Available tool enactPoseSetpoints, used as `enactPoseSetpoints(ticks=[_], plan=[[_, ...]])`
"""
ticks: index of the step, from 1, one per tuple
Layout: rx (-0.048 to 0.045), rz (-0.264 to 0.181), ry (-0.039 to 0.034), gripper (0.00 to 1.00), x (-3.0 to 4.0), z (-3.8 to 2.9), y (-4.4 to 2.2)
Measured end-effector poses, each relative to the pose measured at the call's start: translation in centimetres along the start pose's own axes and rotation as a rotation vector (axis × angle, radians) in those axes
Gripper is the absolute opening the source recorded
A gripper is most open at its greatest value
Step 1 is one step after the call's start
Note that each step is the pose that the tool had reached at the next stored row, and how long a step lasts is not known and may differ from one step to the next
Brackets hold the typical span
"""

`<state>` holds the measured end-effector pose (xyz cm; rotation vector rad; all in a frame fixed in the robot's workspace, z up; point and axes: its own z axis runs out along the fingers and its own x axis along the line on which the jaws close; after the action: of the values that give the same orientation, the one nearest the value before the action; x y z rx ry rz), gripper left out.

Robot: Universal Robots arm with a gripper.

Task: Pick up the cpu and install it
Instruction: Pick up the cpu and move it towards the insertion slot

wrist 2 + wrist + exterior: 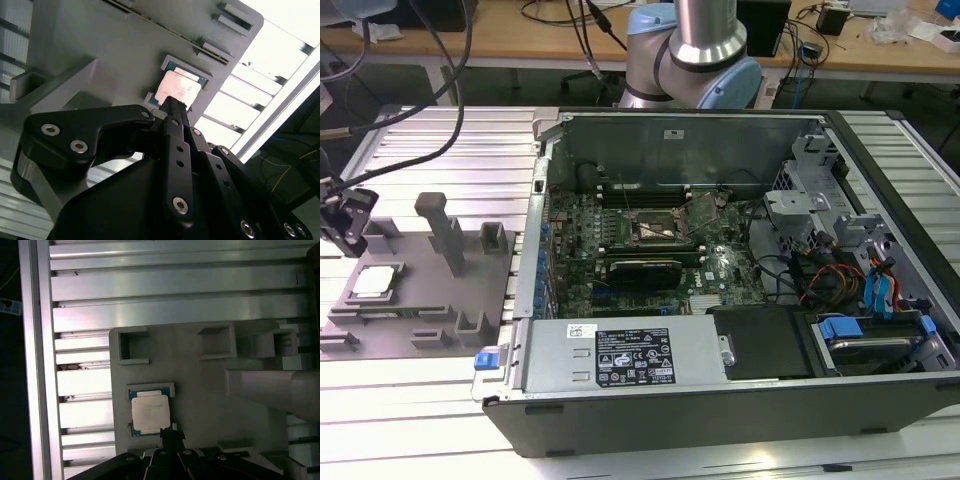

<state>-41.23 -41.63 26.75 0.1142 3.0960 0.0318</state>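
Gripper: the black metal gripper with bolted link arms [348,222] hung at the exterior view's far left, over the edge of the fixture plate. In both wrist views [176,106] [171,432] its tip ended just beside one edge of the chip.
Fingers: they were drawn together into one narrow tip, with nothing clamped between them.
Cpu: the small flat square cpu with a silvery-white metal top [375,282] [179,86] [150,411] lay flat in a shallow square pocket of the fixture. A thin green border showed around it. It lay well apart from the computer and nothing held it.
Fixture: the grey plastic fixture plate [420,300] [200,385] carried low walled pockets and one tall upright grey post [438,230]. The cpu's pocket sat near the plate's corner on the exterior view's left.
Table: the ribbed aluminium table of slotted profiles [420,420] [175,285] bore both the plate and the computer.
Computer: the open dark desktop case [720,420] lay on its side at the exterior view's right of the plate, with the green motherboard [720,270] exposed.
Socket: the dark square socket frame [655,228] sat near the board's middle.
Arm: the silver and pale blue arm base [695,50] stood behind the case.
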Motion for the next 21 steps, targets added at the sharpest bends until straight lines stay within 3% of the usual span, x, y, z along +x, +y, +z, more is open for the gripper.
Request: enactPoseSetpoints(ticks=[5,17,21], plan=[[0.0014,-0.002,0.0012,0.11,0.06,1.15,-0.03],[0.0001,-0.032,0.0018,0.11,0.18,3.22,-0.09],[-0.0001,-0.034,0.0017,0.11,0.62,3.86,-0.1]])
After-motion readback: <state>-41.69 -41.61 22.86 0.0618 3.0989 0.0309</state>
